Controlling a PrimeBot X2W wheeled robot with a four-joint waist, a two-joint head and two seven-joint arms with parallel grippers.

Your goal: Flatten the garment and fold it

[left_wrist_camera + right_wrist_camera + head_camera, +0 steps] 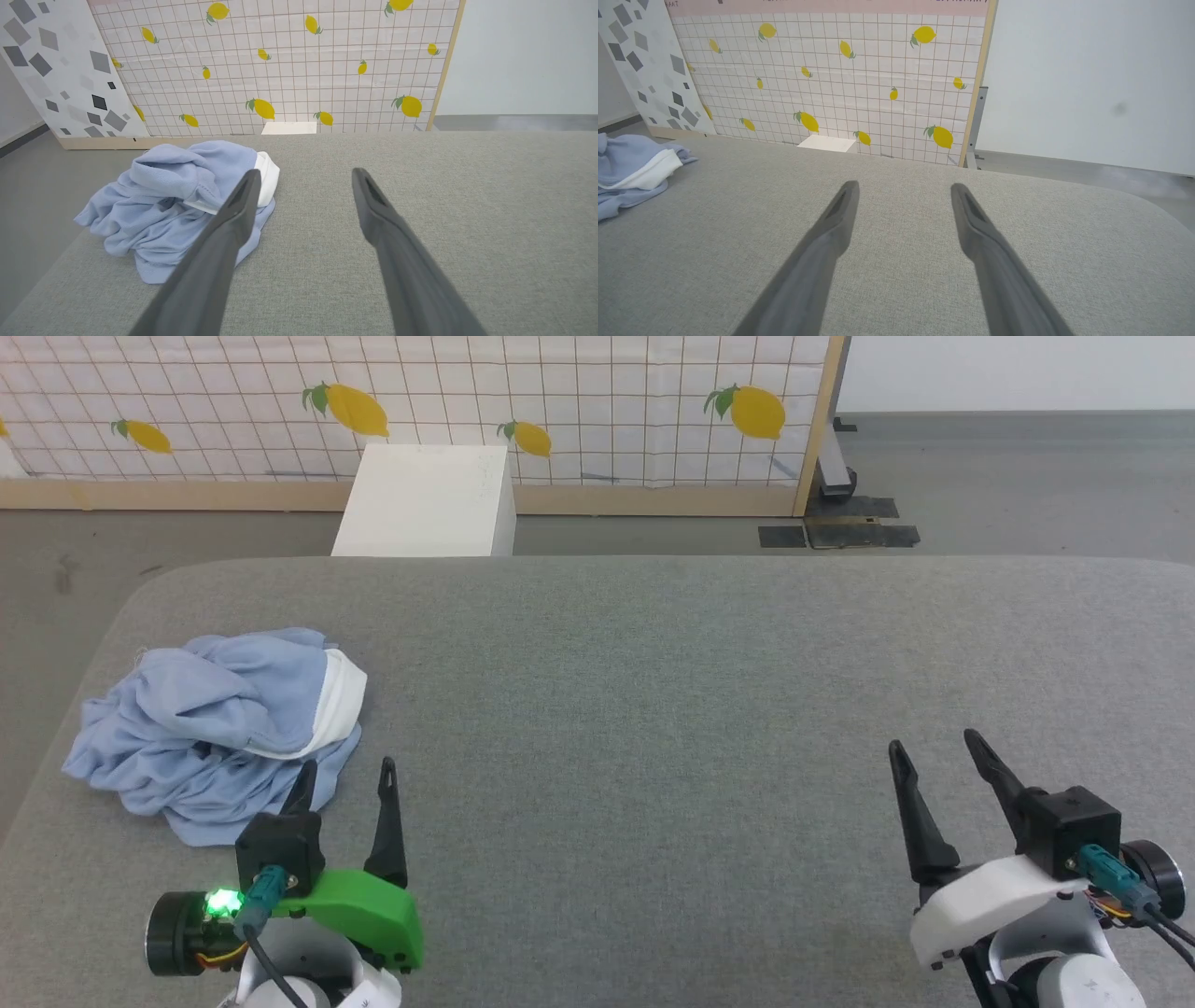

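Light blue and crumpled, the garment [210, 728] lies heaped, white collar band showing, near the left edge of the grey fabric surface [653, 709], just ahead of our left gripper [347, 765], its fingers spread wide and empty, like those of our right gripper [934, 741], well apart from it.

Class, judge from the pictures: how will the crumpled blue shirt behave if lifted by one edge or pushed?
Probably floppy: the shirt lies in sagging folds, so it should drape when lifted. Pushed, it would likely bunch rather than slide, since the grey cloth surface looks textured.
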